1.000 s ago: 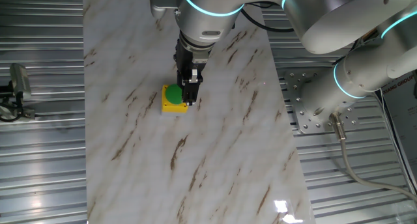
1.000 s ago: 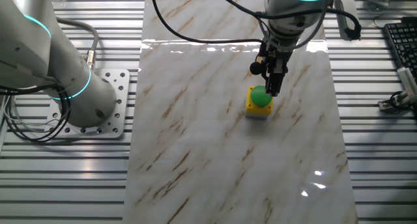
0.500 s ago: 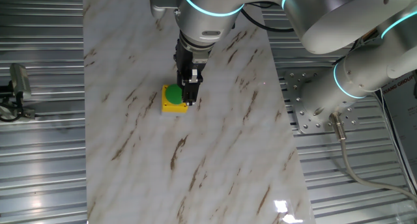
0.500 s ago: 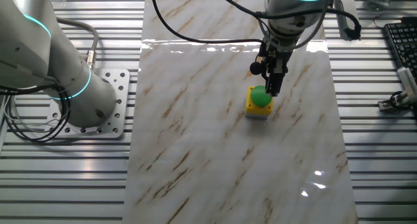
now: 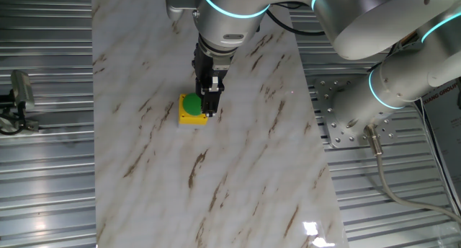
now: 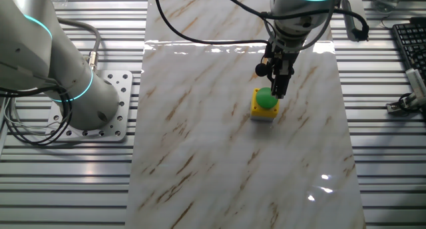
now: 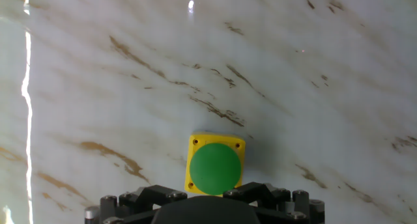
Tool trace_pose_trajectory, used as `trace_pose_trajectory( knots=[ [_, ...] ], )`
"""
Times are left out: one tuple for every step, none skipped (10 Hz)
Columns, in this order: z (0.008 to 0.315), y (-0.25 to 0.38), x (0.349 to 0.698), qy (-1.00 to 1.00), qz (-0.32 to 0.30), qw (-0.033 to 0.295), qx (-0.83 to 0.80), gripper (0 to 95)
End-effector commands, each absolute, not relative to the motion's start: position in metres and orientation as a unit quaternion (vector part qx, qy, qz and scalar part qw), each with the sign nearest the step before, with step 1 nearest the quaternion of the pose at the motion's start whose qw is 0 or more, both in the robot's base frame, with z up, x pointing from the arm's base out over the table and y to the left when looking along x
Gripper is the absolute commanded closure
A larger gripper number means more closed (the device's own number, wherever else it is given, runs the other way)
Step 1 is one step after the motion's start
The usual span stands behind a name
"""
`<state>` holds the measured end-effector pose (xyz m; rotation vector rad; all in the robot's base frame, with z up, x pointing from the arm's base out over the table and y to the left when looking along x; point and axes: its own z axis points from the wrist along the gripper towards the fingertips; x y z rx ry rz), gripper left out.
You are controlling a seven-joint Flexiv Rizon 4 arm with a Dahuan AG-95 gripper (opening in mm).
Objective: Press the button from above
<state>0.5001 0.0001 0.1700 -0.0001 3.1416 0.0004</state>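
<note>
The button (image 5: 191, 104) is sitting on the marble-patterned table (image 5: 238, 176), a green round cap on a square yellow base, near the middle of the table's width. The end effector (image 5: 209, 112) is hanging well above it, its tip overlapping one edge of the yellow base in one fixed view, and in the other fixed view (image 6: 279, 94) it is overlapping the side of the green cap (image 6: 265, 97). It is not touching the cap. The hand view is showing the button (image 7: 215, 167) just ahead of the dark body of the hand, but the fingertips are not appearing there, so I cannot tell if the fingers are spread or closed. The risk I am seeing is about alignment — the tip seems to be lying toward the rim and not over the center of the cap. A descent from such a place could be sliding off the rounded cap, or pushing the light box sideways on the smooth table instead of pressing it down.
</note>
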Motion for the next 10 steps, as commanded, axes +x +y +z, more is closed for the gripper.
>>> trace_pose_trajectory(
  knots=[
    [0.17,0.0,0.5,1.0,0.002,0.02,-0.009,95.0],
    [0.17,0.0,0.5,1.0,0.017,0.019,-0.005,95.0],
    [0.17,0.0,0.5,1.0,0.02,0.019,-0.005,95.0],
    [0.1701,0.0,0.5,1.0,0.019,0.019,-0.005,95.0],
    [0.1701,0.0,0.5,1.0,0.019,0.017,-0.005,95.0],
    [0.1702,0.0001,0.4999,1.0,0.015,0.013,-0.005,95.0],
    [0.1705,0.0002,0.4998,1.0,0.009,0.01,-0.007,95.0],
    [0.1706,0.0002,0.4998,1.0,0.008,0.01,-0.007,95.0],
    [0.1706,0.0002,0.4998,1.0,0.008,0.008,-0.006,95.0],
    [0.1706,0.0002,0.4998,1.0,0.007,0.008,-0.006,95.0]
  ],
)
